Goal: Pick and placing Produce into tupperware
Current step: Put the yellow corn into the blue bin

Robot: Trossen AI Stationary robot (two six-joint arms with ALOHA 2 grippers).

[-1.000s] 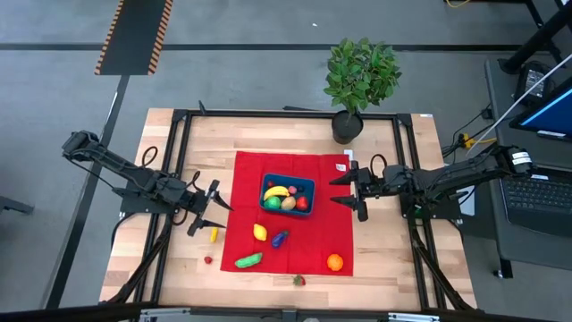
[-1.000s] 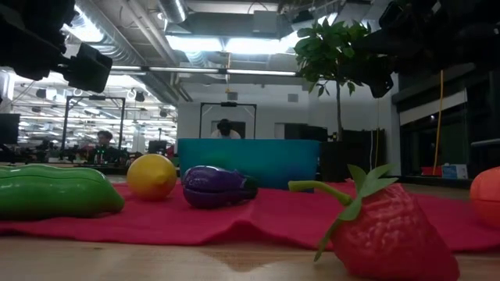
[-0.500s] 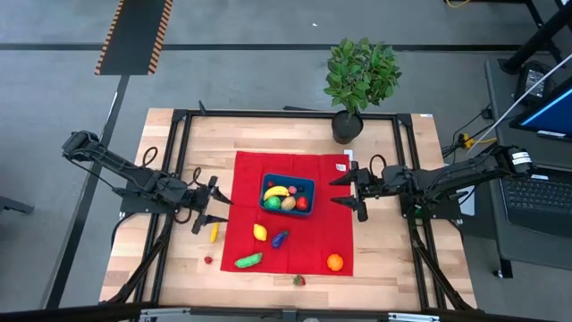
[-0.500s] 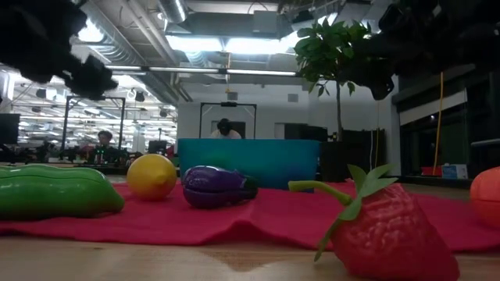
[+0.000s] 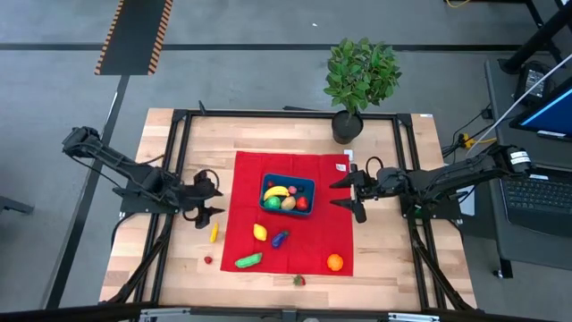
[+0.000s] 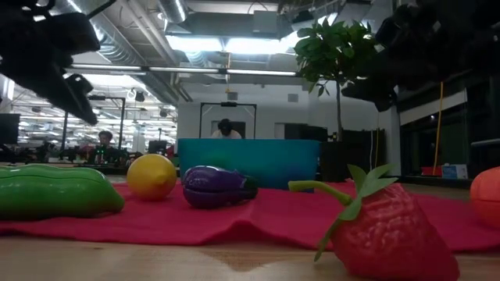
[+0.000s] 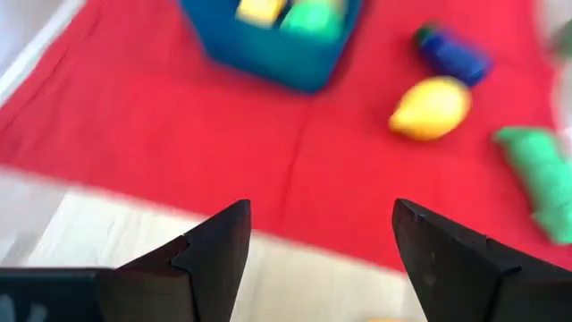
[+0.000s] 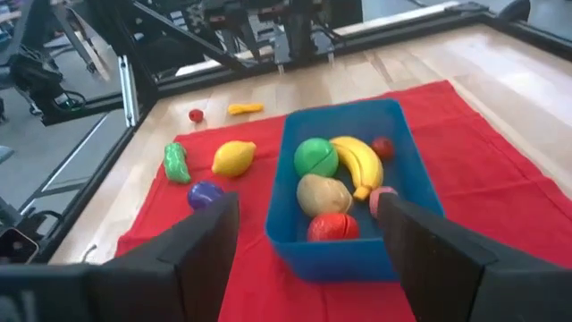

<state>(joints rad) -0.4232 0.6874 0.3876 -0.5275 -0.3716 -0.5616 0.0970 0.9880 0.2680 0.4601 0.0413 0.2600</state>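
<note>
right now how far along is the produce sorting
Partly done: the teal-blue plastic tupperware already holds a yellow banana, a green piece, a tan one and red ones. Nothing is in hand; the left gripper and right gripper hang open. Left out: lemon, purple eggplant, green cucumber, orange, strawberry.

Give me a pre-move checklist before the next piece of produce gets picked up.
1. Left tool open and empty: ok, jaws apart, nothing between them.
2. Right tool open and empty: ok, waiting at the cloth's right edge.
3. Container has room: ok, banana, green piece and others inside, floor still partly bare.
4. Loose targets unobstructed: ok, lemon, eggplant and cucumber lie apart on the red cloth.
5. Off-cloth pieces noted: ok, a yellow piece sits on bare wood below the left tool.
6. Cloth flat: cannot tell; its front edge looks rippled in the low view.
</note>
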